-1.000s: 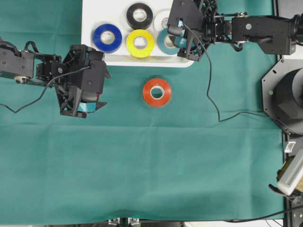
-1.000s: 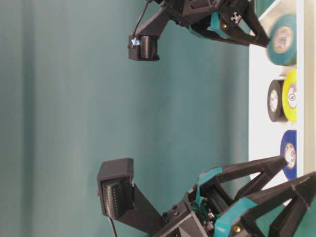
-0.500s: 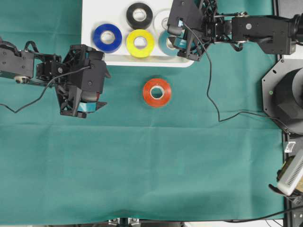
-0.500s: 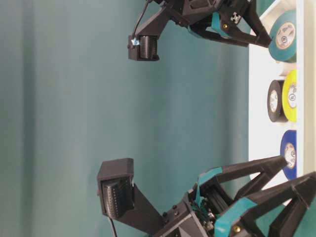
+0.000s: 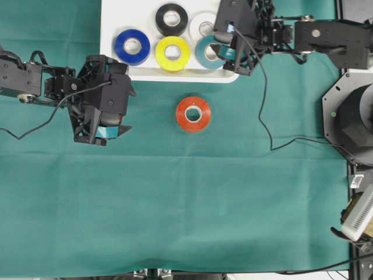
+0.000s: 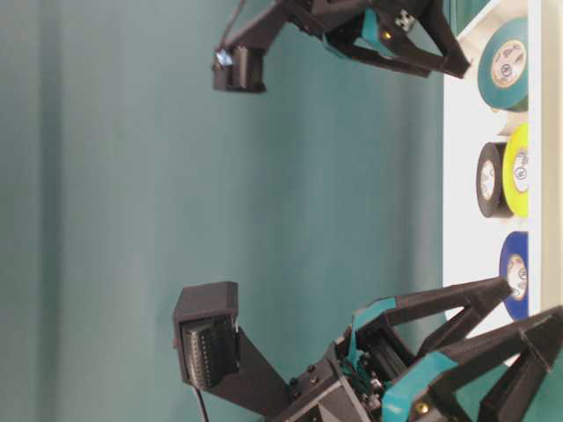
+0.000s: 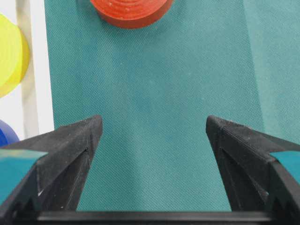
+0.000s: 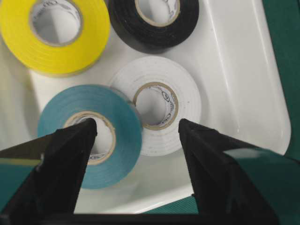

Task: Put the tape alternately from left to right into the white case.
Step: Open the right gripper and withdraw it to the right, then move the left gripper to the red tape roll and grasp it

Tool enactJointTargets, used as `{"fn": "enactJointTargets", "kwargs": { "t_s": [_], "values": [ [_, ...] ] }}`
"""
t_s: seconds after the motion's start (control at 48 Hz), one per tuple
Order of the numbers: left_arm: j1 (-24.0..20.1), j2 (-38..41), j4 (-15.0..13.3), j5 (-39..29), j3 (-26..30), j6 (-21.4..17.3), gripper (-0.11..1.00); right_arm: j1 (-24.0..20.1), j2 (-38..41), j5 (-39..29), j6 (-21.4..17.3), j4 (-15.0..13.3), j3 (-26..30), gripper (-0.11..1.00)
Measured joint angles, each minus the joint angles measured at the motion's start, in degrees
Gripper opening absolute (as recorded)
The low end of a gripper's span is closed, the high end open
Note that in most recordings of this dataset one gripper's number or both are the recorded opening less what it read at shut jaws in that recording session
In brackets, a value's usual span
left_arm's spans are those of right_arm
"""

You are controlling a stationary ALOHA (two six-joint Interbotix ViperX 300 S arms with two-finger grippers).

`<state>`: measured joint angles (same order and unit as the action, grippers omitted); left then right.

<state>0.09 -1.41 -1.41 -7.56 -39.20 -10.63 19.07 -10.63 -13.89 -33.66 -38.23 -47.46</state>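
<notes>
The white case (image 5: 108, 23) at the back holds blue (image 5: 132, 46), yellow (image 5: 172, 52), black (image 5: 172, 19), white (image 5: 203, 24) and teal (image 5: 206, 51) tape. The red tape (image 5: 193, 114) lies flat on the green cloth in front of the case. My right gripper (image 8: 137, 124) hovers open over the case's right end, above the teal roll (image 8: 122, 140) and the white roll (image 8: 187, 103), and holds nothing. The teal roll's edge overlaps the white one. My left gripper (image 7: 153, 124) is open and empty over the cloth, with the red roll (image 7: 131, 11) ahead of it.
The case's front rim (image 7: 35, 93) runs along the far side of my left gripper. A grey round base (image 5: 352, 116) and a dark frame stand at the right table edge. Green cloth (image 5: 186, 204) covers the whole near half of the table.
My right gripper has drawn back a little to the right, away from the teal roll, which stays in the case. The left arm and the red roll have not moved.
</notes>
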Motion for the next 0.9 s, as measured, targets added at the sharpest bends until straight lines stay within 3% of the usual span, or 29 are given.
{"fn": "enactJointTargets", "kwargs": {
  "t_s": [0.438, 0.667, 0.896],
  "values": [
    [0.0, 0.0, 0.0, 0.0, 0.0, 0.0, 0.66, -9.9, -10.3, 12.0, -0.2, 0.3, -8.2, 0.74],
    [0.0, 0.0, 0.0, 0.0, 0.0, 0.1, 0.66, -14.8, -13.5, 13.1, -0.2, 0.4, -11.8, 0.74],
    [0.0, 0.0, 0.0, 0.0, 0.0, 0.0, 0.66, -15.8, -16.2, 13.2, -0.2, 0.4, -14.2, 0.74]
  ]
}}
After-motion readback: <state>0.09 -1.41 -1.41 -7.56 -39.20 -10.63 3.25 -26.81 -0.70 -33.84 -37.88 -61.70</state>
